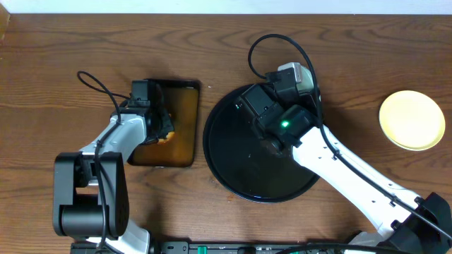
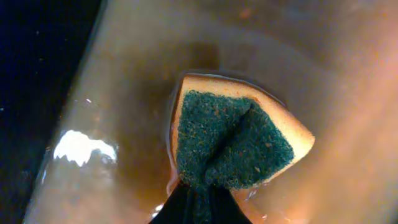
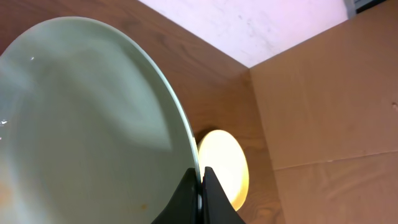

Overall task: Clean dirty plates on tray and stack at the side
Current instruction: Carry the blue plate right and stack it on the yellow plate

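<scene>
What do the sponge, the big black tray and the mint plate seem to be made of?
The sponge looks like soft tan foam with a coarse dark green scouring layer; it folds under the grip. The black tray is glossy, probably plastic or lacquer, judging by its faint sheen. The mint plate is smooth and shiny with a thin rim: glazed ceramic or melamine, I cannot tell which.

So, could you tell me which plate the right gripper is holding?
The pale mint plate, clamped at its rim by the right gripper; the yellow plate lies free on the table by itself.
</scene>
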Controlling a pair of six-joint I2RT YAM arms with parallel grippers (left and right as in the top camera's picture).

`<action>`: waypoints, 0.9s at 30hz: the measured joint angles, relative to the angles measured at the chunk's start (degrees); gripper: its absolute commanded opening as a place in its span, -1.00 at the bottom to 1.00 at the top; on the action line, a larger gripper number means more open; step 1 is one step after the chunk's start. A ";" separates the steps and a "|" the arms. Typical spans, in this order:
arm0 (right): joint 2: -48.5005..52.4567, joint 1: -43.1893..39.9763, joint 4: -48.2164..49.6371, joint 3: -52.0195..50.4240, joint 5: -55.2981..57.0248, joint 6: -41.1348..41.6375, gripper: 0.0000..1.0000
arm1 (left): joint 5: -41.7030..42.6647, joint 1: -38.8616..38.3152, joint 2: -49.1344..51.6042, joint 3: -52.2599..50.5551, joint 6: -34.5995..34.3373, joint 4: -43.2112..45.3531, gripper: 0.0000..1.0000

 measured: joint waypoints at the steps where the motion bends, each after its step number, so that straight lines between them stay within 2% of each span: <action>1: 0.00 0.00 0.00 0.00 -0.22 0.00 -0.98 | 0.00 0.11 0.00 0.00 0.02 0.00 -0.85; 6: 0.00 0.00 0.00 0.00 -0.98 0.00 -0.98 | 1.86 0.22 -0.02 0.00 2.10 0.04 -0.85; 9: 0.00 0.00 0.00 0.00 -1.05 0.02 -0.98 | 7.04 -0.13 -0.15 -0.02 5.81 0.22 -0.85; 14: 0.00 0.00 0.02 0.00 -1.14 0.02 -0.98 | 12.20 -5.62 -0.15 -0.17 10.60 -0.20 -0.85; 17: 0.00 0.00 0.02 0.00 -1.16 0.17 -0.98 | 9.51 -8.50 -0.35 -0.20 11.76 -0.24 -0.85; 22: 0.00 0.00 0.02 0.00 -1.18 0.39 -0.98 | 4.57 -9.09 -0.57 -0.20 10.86 -0.39 -0.85; 27: 0.00 0.00 0.00 0.00 -1.88 0.39 -0.98 | 0.96 -7.37 -0.85 -0.20 5.31 -1.11 -0.85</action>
